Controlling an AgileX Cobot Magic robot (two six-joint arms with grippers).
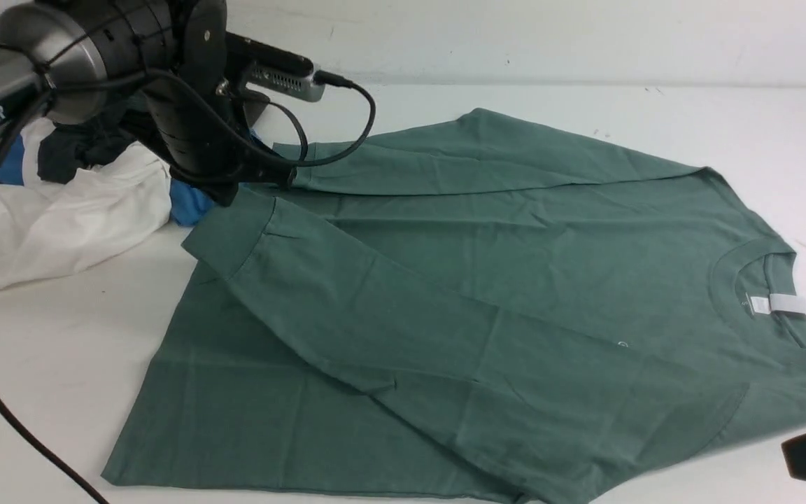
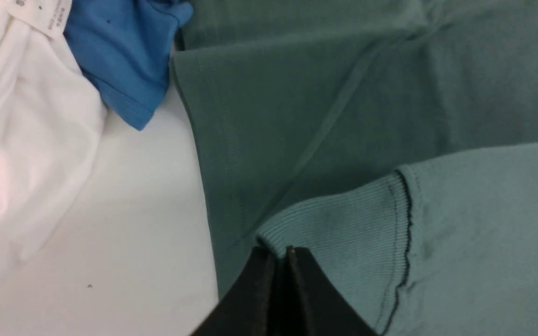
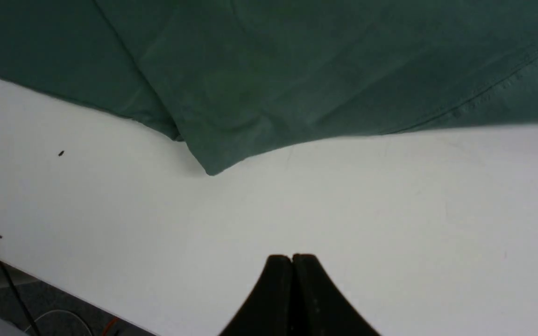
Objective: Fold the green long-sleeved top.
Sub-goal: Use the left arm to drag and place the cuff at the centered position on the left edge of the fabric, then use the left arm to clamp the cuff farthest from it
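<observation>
The left fingers point(image 2: 278, 261) are pressed together, and the rim of a ribbed cuff point(image 2: 334, 219) meets their tips. They appear to have that rim nipped between them, though the tips hide the contact itself. The cuff ends the near sleeve of the green long-sleeved top point(image 1: 515, 266). That sleeve lies across the body of the garment, and the far sleeve lies across it too.

The right fingers point(image 3: 290, 266) are also closed, with nothing in them. They hang over bare table point(image 1: 60, 350), apart from the near edge of the top.

The top is spread flat on the table with its long axis running across the robot. The neck point(image 1: 746, 280) is toward the right arm and the hem point(image 1: 158, 392) toward the left. The left arm is therefore nearer the hem and cuffs, and the right arm nearer the collar.

With the sleeves in, the likely next fold runs along that axis, so each arm would take its own end.

Just beyond the hem, near the left arm, sits a heap of other clothes: a white garment point(image 1: 60, 217), a blue one point(image 2: 119, 56) and something dark.
</observation>
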